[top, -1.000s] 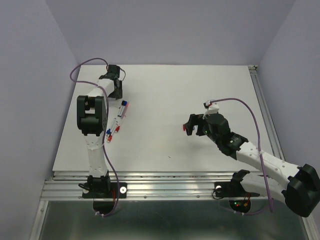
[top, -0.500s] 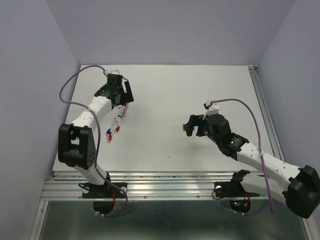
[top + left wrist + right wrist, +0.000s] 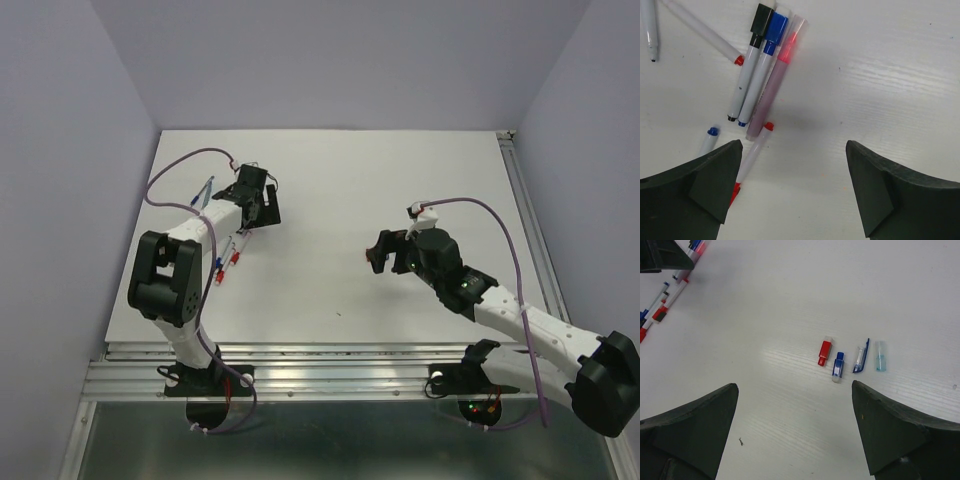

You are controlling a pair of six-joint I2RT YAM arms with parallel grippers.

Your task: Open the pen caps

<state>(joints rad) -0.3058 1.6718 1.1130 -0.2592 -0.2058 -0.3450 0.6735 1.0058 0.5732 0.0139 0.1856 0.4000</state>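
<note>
Four pen caps lie in a row on the white table under my right gripper [image 3: 794,387]: a red cap [image 3: 824,352], a dark blue cap [image 3: 838,366], a clear cap with a blue clip [image 3: 860,359] and a light blue cap [image 3: 880,362]. That gripper [image 3: 378,252] hangs open above them and holds nothing. My left gripper [image 3: 794,150] [image 3: 262,203] is open too, over bare table beside a bundle of three capped pens [image 3: 765,65] with black, blue and pink caps. A red-tipped pen [image 3: 754,152] runs under its left finger.
More pens lie loose at the left: one with a red end [image 3: 705,35], one with a blue end [image 3: 708,139], and a cluster [image 3: 232,252] near the left arm. A thin bluish pen [image 3: 205,190] lies further back. An aluminium rail [image 3: 330,365] edges the near side.
My left gripper has moved right and nearer, from the back left to beside the pens, and its jaws have spread wider. The right arm has not moved.
</note>
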